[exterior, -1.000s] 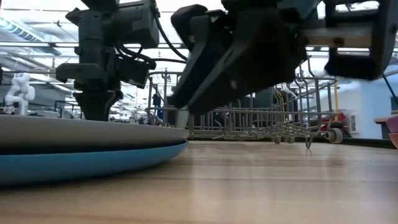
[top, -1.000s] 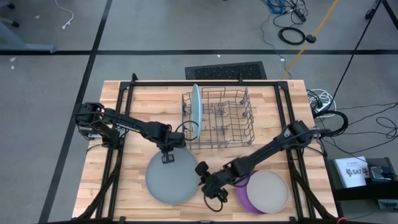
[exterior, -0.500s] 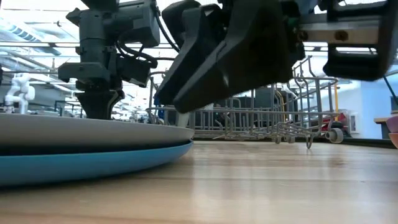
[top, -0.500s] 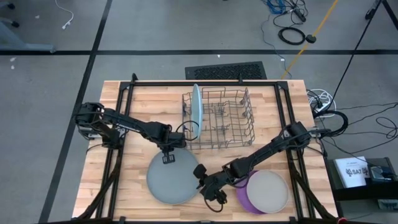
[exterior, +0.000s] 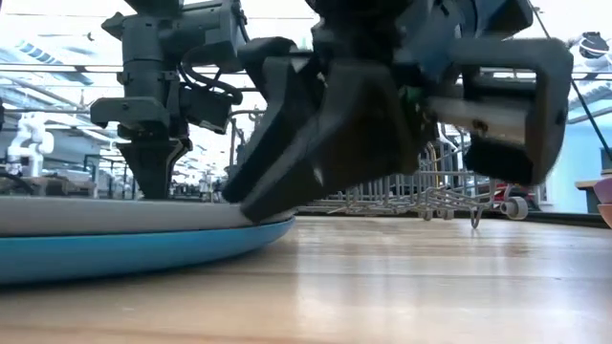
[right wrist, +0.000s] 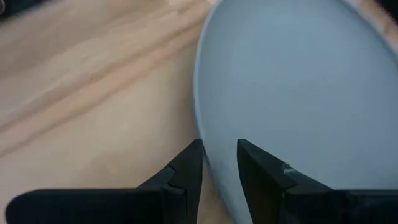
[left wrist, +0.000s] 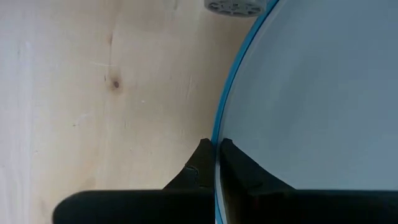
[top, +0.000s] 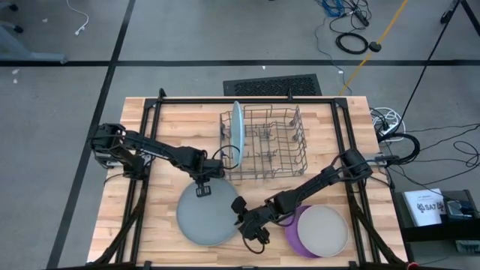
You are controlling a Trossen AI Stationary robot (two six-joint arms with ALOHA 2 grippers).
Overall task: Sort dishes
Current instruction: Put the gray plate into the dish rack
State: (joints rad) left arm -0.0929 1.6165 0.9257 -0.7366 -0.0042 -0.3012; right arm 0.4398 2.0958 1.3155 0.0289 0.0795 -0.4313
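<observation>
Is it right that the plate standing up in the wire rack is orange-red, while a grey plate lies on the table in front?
Not quite. In the high view the plate standing in the wire rack is light blue, not orange-red. The grey plate does lie flat on the table in front of it.

On the desk (top: 165,127) there are five plates in all. Two large plates lie stacked: one grey plate (top: 206,214) on top of one blue plate (exterior: 134,250). Two small plates lie stacked as well: one beige plate (top: 324,229) on one purple plate (top: 294,237). One light blue plate (top: 236,126) stands in the one wire rack (top: 266,142). There are two arms, each with one gripper.
</observation>
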